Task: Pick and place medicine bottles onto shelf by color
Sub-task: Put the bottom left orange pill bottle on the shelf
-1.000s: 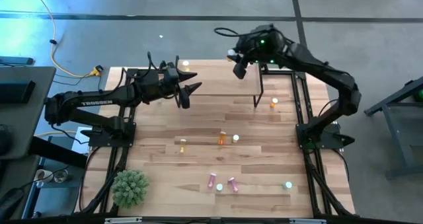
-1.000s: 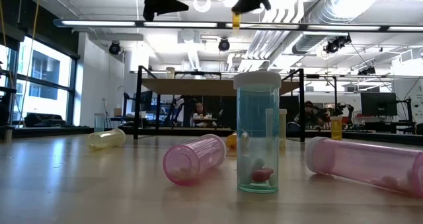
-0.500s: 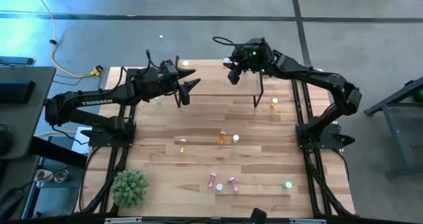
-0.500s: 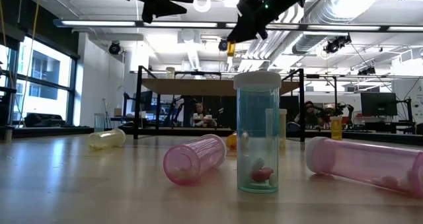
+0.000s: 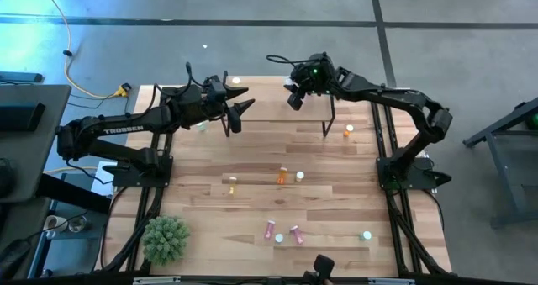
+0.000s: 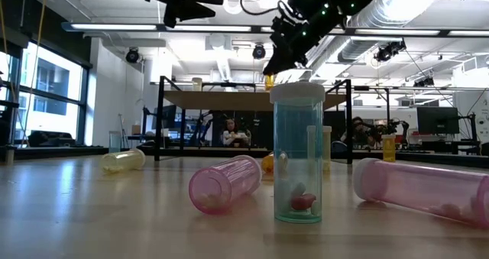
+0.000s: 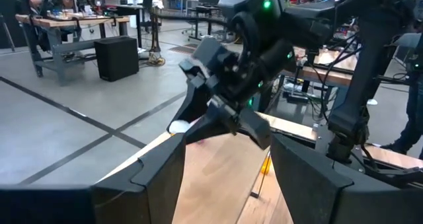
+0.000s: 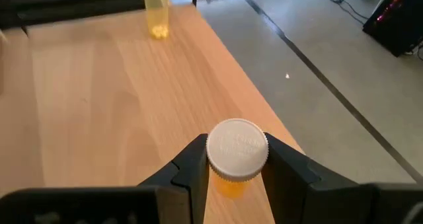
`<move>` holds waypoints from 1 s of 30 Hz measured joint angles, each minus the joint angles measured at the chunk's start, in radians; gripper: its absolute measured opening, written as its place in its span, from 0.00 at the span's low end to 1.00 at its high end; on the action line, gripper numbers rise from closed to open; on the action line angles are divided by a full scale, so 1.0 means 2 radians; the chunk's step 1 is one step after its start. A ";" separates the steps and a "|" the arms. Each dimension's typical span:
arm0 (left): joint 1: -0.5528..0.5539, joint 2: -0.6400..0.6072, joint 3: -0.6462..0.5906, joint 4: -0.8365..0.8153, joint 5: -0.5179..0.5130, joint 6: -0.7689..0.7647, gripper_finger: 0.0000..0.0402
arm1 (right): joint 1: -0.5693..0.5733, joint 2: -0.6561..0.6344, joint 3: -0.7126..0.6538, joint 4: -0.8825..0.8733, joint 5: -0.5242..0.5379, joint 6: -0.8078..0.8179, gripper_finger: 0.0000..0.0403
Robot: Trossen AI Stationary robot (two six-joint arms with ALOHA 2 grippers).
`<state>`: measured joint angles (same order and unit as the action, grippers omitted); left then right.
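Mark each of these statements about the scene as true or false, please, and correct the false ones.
1. The right gripper holds a bottle with a white cap. True.
2. The left gripper also holds a bottle. False: its fingers are open and empty.
3. A yellow bottle already stands upright on the shelf. True.
4. The two pink bottles stand upright on the table. False: both lie on their sides.
5. A green plant sits at a table corner. True.

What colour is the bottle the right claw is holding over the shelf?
Orange, with a white cap: the small orange medicine bottle between the right claw fingers. Clearest in the right wrist view.
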<state>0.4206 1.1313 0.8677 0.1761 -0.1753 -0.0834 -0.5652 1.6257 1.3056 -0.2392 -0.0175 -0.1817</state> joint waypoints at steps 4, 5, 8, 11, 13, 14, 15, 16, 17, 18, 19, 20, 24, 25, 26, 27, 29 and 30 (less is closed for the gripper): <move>0.000 0.000 0.000 0.000 0.000 0.000 0.53 | 0.000 0.010 0.000 0.002 0.001 0.001 0.27; 0.000 0.000 0.000 0.000 0.000 0.000 0.53 | 0.000 0.013 0.000 0.003 0.003 0.004 0.27; 0.000 0.000 0.000 0.000 0.000 0.000 0.53 | 0.000 0.016 0.000 -0.001 0.015 0.011 0.27; 0.000 0.000 0.000 0.000 0.000 0.008 0.53 | -0.002 0.016 0.000 -0.005 0.019 0.011 0.27; 0.000 0.000 0.000 0.000 0.000 0.012 0.53 | -0.002 0.016 0.000 -0.005 0.018 0.015 0.27; 0.000 0.000 0.000 0.000 0.000 0.012 0.53 | -0.002 0.016 0.000 -0.005 0.018 0.017 0.27; 0.000 0.000 0.000 0.000 0.000 0.011 0.53 | -0.002 0.016 0.000 -0.005 0.018 0.020 0.27; 0.000 0.000 0.000 0.000 0.000 0.006 0.53 | -0.002 0.016 0.000 -0.005 0.018 0.021 0.27; 0.000 0.000 0.000 0.000 0.000 0.004 0.53 | -0.002 0.016 0.000 -0.005 0.018 0.021 0.27; 0.000 0.000 0.000 0.000 0.000 0.004 0.53 | -0.002 0.017 0.000 -0.003 0.018 0.021 0.27; 0.000 0.000 0.000 0.000 0.000 0.004 0.53 | -0.002 0.018 0.000 0.001 0.018 0.022 0.27; 0.000 0.000 0.000 0.000 0.000 0.004 0.53 | -0.003 0.020 0.000 0.001 0.018 0.025 0.27; 0.000 0.000 0.000 -0.002 0.000 0.004 0.53 | -0.003 0.030 0.000 0.005 0.020 0.036 0.27; 0.000 0.000 0.000 -0.002 0.000 0.004 0.53 | -0.003 0.031 0.000 0.006 0.020 0.036 0.27; 0.000 0.000 0.000 -0.003 0.000 0.004 0.53 | -0.003 0.032 0.000 0.007 0.020 0.036 0.27; 0.000 0.000 0.000 -0.004 0.000 0.004 0.53 | -0.003 0.032 0.000 0.006 0.022 0.036 0.27; 0.000 0.000 0.000 -0.004 0.000 0.004 0.53 | -0.003 0.032 0.000 0.007 0.030 0.036 0.27; 0.000 0.000 0.000 -0.004 0.000 0.004 0.53 | -0.003 0.031 0.000 0.007 0.033 0.037 0.27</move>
<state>0.4202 1.1313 0.8677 0.1677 -0.1753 -0.0753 -0.5706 1.6883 1.3061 -0.2248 0.0486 -0.1086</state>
